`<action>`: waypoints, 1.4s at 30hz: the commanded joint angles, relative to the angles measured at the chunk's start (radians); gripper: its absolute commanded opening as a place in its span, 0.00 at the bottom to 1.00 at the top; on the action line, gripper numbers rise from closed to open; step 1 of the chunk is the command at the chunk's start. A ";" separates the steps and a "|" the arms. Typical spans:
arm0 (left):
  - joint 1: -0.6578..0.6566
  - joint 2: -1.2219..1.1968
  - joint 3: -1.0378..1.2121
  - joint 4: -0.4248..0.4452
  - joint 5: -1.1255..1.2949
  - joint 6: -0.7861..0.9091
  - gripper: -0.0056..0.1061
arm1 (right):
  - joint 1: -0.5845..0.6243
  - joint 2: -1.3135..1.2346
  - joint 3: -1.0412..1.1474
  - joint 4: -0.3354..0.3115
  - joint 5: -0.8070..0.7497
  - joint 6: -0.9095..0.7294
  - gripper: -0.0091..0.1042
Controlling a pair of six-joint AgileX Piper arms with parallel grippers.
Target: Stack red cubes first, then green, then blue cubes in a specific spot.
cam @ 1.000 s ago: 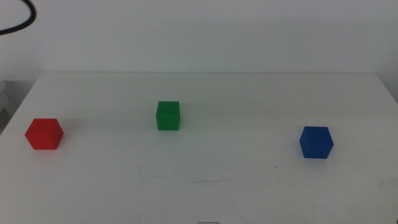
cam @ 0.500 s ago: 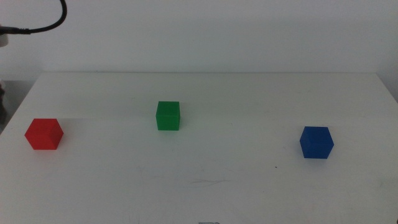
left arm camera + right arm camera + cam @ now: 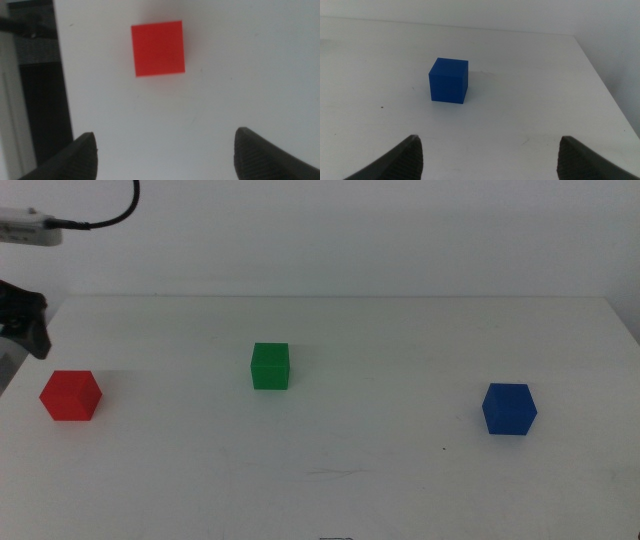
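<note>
We note three cubes on the white table (image 3: 340,480), well apart in the middle view: red cube (image 3: 71,395) at the left edge, green cube (image 3: 270,366) left of centre, blue cube (image 3: 509,409) at the right. Being cubes, none has a long axis; the green one sits square to the camera, and red and blue sit square too, a flat face toward us.

Left gripper (image 3: 165,155) — jaws spread wide, holding nothing — hangs over the table's left edge, clear of the red cube. In the middle view we see only its dark bulk at the upper left.

Right gripper (image 3: 487,157) — also wide open and empty — faces the blue cube from a distance.
</note>
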 commanded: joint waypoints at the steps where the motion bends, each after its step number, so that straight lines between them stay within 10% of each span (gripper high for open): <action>1: -0.003 0.010 -0.063 -0.029 -0.009 0.010 0.89 | -0.007 -0.011 -0.018 -0.016 -0.070 -0.016 0.80; 34: -0.003 0.353 -0.118 -0.070 -0.238 0.084 0.89 | -0.007 -0.011 -0.018 -0.016 -0.070 -0.016 0.80; 42: -0.003 0.371 -0.118 -0.082 -0.243 0.084 0.64 | -0.007 -0.011 -0.018 -0.016 -0.070 -0.016 0.80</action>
